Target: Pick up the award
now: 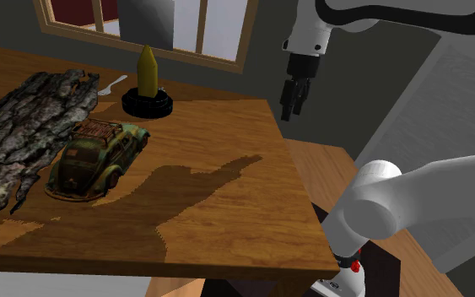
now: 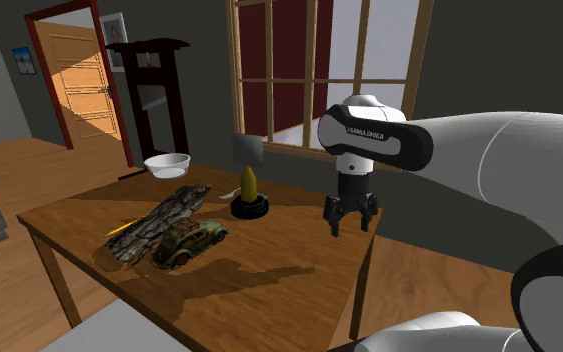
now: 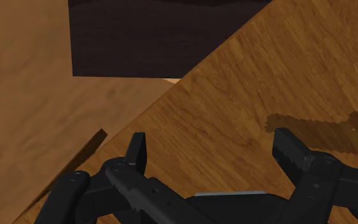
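The award (image 1: 147, 74) is a yellow-olive cone standing upright on a round black base, at the far side of the wooden table (image 1: 218, 177). It is also in the second exterior view, award (image 2: 250, 188), in front of the window. My black gripper (image 1: 292, 103) hangs in the air to the award's right in the shoulder view, above the table's far right corner and well apart from the award. In the second exterior view the gripper (image 2: 350, 222) points down. In the wrist view the gripper (image 3: 212, 143) is open over the table edge, with nothing between its fingers.
A rusty green toy car (image 1: 96, 156) and a long piece of bark (image 1: 24, 135) lie on the table's left part in the shoulder view. A white bowl (image 2: 167, 165) and a fork (image 1: 113, 83) sit farther back. A window (image 2: 299, 70) lies behind the table.
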